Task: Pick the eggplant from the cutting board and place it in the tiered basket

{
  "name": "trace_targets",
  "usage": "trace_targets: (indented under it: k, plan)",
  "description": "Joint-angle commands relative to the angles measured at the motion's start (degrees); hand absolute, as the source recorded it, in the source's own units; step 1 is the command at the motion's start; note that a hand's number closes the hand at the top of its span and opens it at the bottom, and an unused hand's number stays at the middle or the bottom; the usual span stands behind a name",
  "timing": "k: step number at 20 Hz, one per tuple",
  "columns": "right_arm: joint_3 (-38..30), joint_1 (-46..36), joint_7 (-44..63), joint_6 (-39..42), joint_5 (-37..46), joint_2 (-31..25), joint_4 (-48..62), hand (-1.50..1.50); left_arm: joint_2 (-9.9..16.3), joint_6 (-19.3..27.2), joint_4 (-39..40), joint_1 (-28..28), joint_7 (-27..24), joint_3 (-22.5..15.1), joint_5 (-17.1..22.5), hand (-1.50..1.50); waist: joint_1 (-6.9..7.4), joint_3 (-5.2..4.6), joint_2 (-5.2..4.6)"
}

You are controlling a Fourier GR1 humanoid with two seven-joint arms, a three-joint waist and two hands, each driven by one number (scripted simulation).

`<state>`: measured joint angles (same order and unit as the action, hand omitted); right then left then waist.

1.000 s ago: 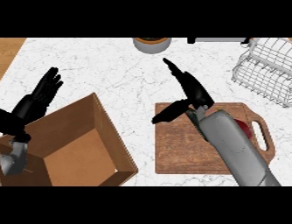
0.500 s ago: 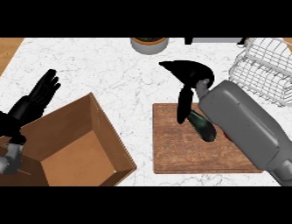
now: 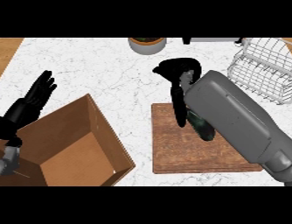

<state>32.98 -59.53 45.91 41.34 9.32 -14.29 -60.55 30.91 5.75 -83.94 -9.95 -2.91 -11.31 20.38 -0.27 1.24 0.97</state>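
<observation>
The dark eggplant [image 3: 201,127] lies on the brown cutting board [image 3: 181,153] right of centre, half hidden under my grey right forearm. My right hand [image 3: 176,72] hangs over the board's far edge. Its fingers curl downward and are still open beside the eggplant's upper end. The white wire tiered basket [image 3: 269,70] stands at the far right, apart from the hand. At the left, my left hand [image 3: 33,98] rests open with its fingers up, above the corner of a box.
An open brown cardboard box [image 3: 78,144] fills the lower left, beside the cutting board. A grey pot [image 3: 147,44] stands at the counter's far edge. White marble counter [image 3: 103,74] lies between the box, the pot and the basket.
My right hand went from fingers stretched up-left to curled down over the eggplant, and the forearm swung in over the board. The left hand kept still.
</observation>
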Motion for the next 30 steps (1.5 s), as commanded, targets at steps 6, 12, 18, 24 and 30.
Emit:
trace_targets:
  k: [6, 12, 18, 24, 30]
  plan:
    - [3.4, 2.2, 6.2, -3.2, 5.3, 1.1, -2.6, -1.50, -9.6, 1.4, 2.3, 3.1, -2.8, -6.9, -2.0, 0.00, -1.08, -1.34, -0.88]
    - [5.0, 3.4, 8.6, -0.8, 6.6, 0.6, 1.0, -1.50, -9.2, 0.6, 2.7, 2.8, -2.6, -6.0, -1.5, 0.00, -0.88, -1.39, -1.08]
    - [5.4, 10.0, 3.2, -5.6, 8.7, -0.5, 1.1, -1.50, -9.6, 0.1, 3.2, 4.2, -3.8, -5.9, -1.7, 0.00, -0.59, -1.33, -1.34]
    - [5.6, 12.7, 3.2, -6.5, 11.3, -2.3, 0.9, -1.50, -9.3, 1.1, 1.9, 1.1, -0.2, -6.2, -2.7, 0.00, -1.03, -1.26, -1.20]
    - [5.4, 14.4, 3.2, -6.3, 12.2, -2.0, 1.9, -1.50, -9.8, -0.4, 2.6, 2.3, -2.7, -5.3, -2.0, 0.00, -0.78, -1.33, -1.27]
